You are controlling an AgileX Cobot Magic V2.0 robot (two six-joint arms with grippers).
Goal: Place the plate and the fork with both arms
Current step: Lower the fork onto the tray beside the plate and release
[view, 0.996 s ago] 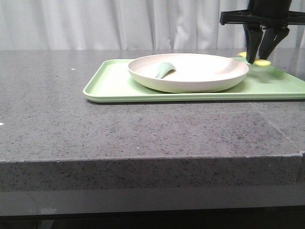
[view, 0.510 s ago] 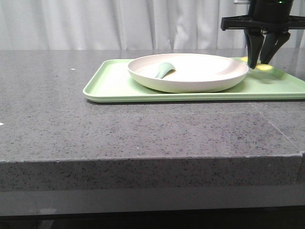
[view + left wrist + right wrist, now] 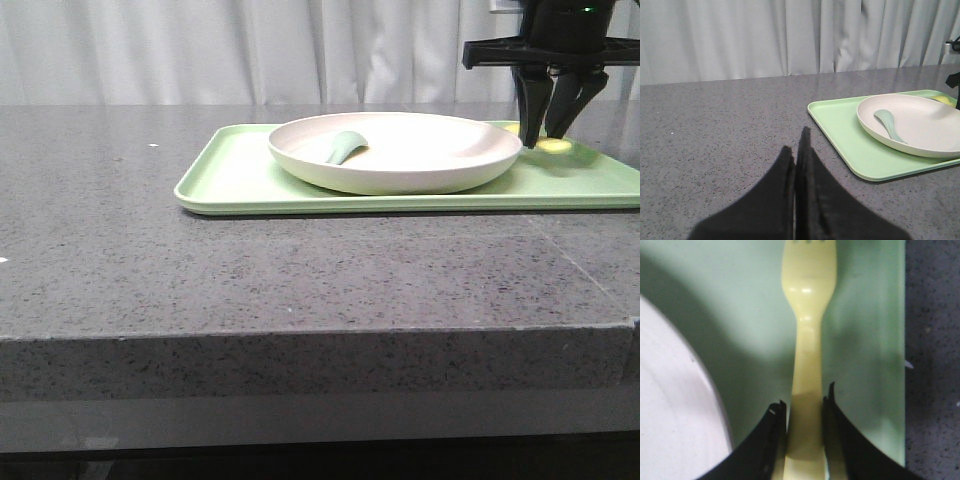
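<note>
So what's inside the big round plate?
A small grey-green utensil lies in the plate, toward its left side. Nothing else shows inside it. The plate sits on the light green tray; what is under the plate is covered.

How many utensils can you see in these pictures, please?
2. The grey-green utensil lies in the plate; the fork lies on the tray beside the plate, its handle between the right gripper fingers.

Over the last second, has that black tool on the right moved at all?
Yes. In the front view, the right tool has shifted slightly down and sits at the yellow fork on the green tray.
</note>
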